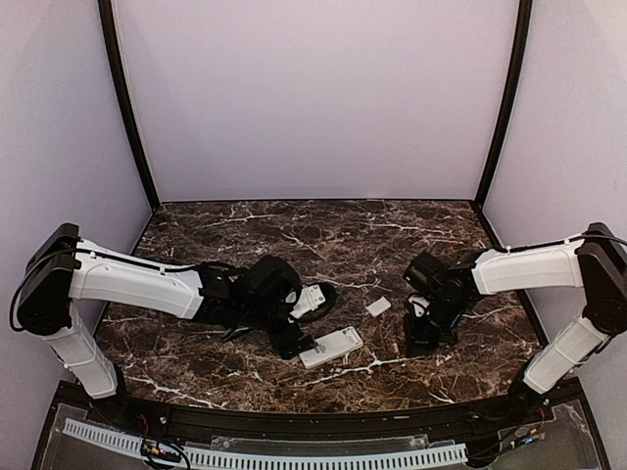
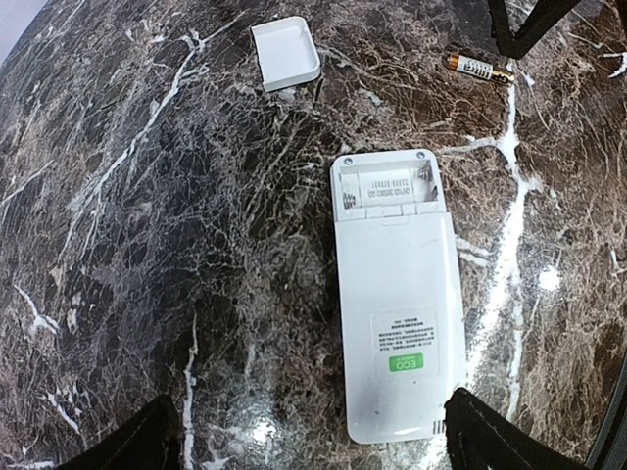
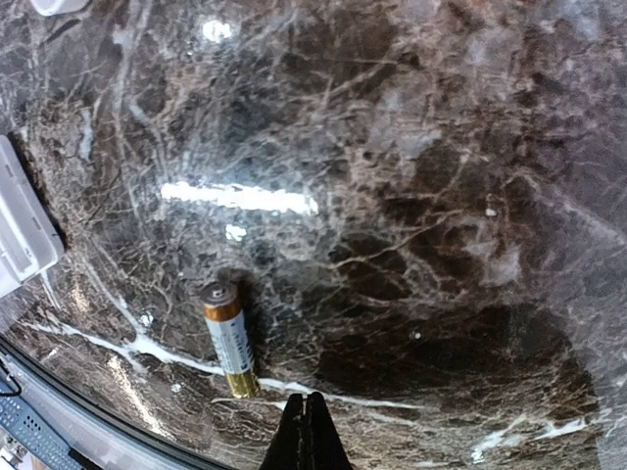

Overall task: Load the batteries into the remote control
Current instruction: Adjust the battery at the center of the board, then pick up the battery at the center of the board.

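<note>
Marble desk [image 2: 147,245] holds the remote control [image 2: 397,304] back-up, bay [image 2: 387,191] bare, between spread left fingers [image 2: 500,441]; the right fingers [image 3: 294,446], pressed together empty beside the battery [image 3: 228,338], should open and straddle its middle.

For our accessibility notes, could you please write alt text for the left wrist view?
A white remote control lies face down on a dark marble table, its battery compartment open and empty. A small white cover and one battery lie apart beyond it; the left gripper, open, frames the bottom corners.
</note>
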